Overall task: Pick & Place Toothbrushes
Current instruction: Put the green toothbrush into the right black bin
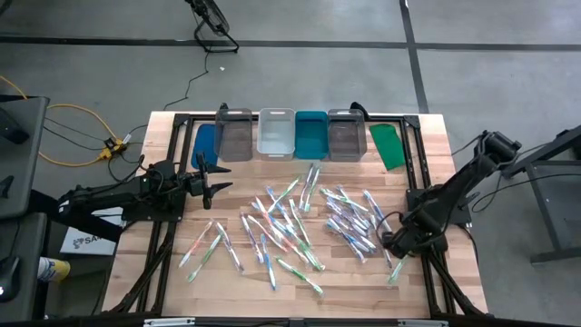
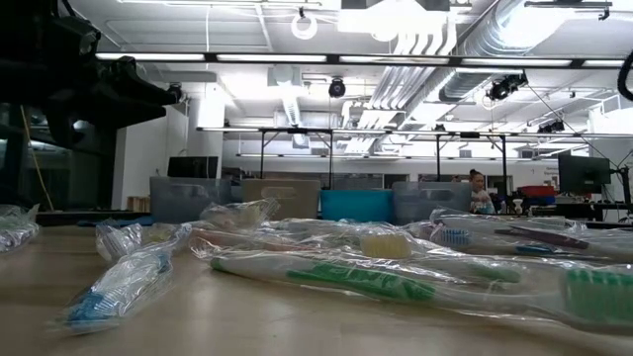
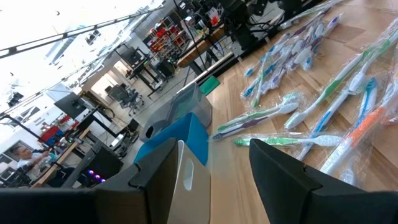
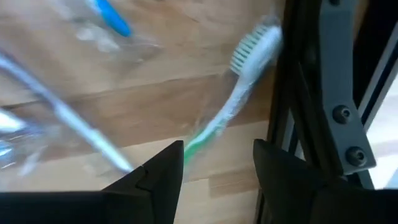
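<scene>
Many toothbrushes (image 1: 295, 218) in clear wrappers lie scattered flat over the middle of the wooden table (image 1: 172, 282); the low view shows a green one (image 2: 366, 282) close by. My right gripper (image 1: 392, 245) points steeply down near the table's right edge, open. In its wrist view a white-and-green toothbrush (image 4: 233, 109) lies on the wood beside a black frame rail (image 4: 323, 93), its green handle end running in between my right gripper (image 4: 217, 165) fingers. My left gripper (image 1: 216, 186) hangs level over the table's left side, open with nothing between the fingers (image 3: 217, 174).
Along the far edge stand a row of bins: grey (image 1: 234, 136), clear (image 1: 277, 133), teal (image 1: 310, 134) and grey (image 1: 346, 134), with a blue lid (image 1: 207, 143) and a green lid (image 1: 388, 145) at the ends. Black frame rails (image 1: 416, 182) run along both table sides.
</scene>
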You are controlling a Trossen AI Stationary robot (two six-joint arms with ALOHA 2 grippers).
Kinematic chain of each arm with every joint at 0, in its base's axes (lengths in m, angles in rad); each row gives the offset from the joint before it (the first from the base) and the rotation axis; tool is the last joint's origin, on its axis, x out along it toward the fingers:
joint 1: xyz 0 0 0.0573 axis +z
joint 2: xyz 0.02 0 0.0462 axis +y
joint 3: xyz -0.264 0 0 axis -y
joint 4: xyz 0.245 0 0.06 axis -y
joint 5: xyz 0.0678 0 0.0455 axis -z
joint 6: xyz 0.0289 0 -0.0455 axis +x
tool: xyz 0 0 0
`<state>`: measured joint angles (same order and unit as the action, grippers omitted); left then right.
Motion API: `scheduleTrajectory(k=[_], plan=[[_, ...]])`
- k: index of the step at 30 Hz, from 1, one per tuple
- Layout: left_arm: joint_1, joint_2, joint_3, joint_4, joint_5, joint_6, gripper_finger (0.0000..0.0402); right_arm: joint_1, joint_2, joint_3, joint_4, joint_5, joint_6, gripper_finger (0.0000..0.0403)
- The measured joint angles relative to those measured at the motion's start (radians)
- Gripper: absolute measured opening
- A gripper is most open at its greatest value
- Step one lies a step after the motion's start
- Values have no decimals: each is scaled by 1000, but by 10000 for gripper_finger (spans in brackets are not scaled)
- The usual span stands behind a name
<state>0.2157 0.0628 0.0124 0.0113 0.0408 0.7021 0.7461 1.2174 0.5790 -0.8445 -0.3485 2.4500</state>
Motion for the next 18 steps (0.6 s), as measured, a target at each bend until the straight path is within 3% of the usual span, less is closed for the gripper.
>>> scheduleTrajectory(k=[18], plan=[[0,0,0,0,0,0,193,14,228,5,89,-29,9,185]])
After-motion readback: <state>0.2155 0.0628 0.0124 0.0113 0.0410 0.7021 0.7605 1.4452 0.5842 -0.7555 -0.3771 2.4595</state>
